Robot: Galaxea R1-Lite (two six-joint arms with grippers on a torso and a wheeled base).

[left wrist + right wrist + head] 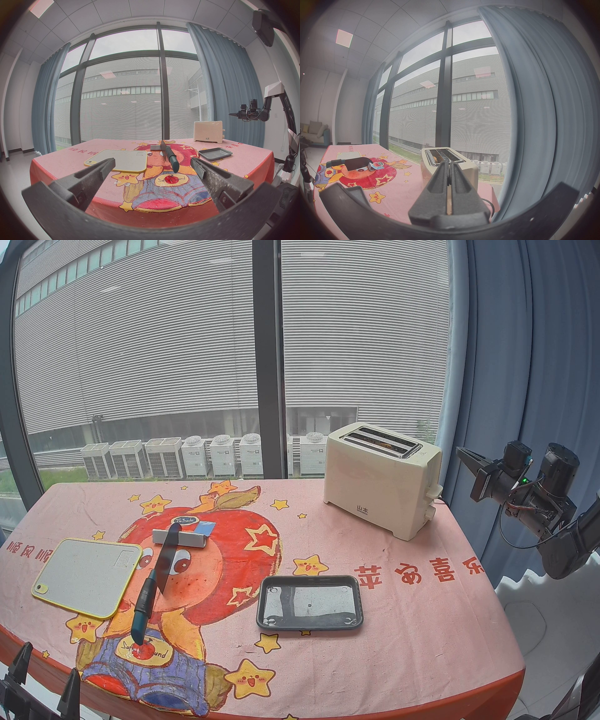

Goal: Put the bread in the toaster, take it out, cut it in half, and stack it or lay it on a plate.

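My left pincer hangs at the near edge of the tabletop, spread wide, holding nothing. Beyond it lie the knife, cutting board and dark plate. Farther back, a brownish slice, likely the bread, sits in the toaster. My right pincer hovers beside the toaster, tips together. I should open it, grip the slice's top and lift straight up.

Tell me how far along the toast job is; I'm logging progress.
Done: something brown, likely the bread, sits in the toaster. In hand: nothing; right gripper shut beside it, left gripper open. Left: take out, cut with knife on cutting board, lay on empty plate.
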